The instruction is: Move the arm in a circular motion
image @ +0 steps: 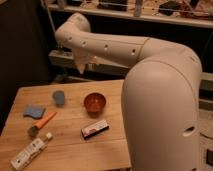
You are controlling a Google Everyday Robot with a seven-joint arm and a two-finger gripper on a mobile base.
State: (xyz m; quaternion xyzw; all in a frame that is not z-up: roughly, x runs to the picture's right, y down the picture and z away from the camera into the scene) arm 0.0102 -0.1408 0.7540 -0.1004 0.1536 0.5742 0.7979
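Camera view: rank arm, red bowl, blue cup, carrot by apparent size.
1. arm, nearest the camera; its gripper hangs over the table's far edge.
2. red bowl.
3. blue cup and carrot look alike.

Gripper [83,66] hangs above table's [70,150] far edge. Below jaws: cup [59,97], bowl [94,102]. Farther forward: sponge [33,111], carrot [45,120], packet [95,129], bottle [29,153] lying front-left.

The cream-white arm [160,115] fills the near right as a thick, rounded column. It bends through a broad curve at the top and sends a long tube segment, dotted with small dark holes, leftward and farther away. At the far left it rounds over, and the gripper [85,65] hangs beneath as a short tapered tip pointing down.
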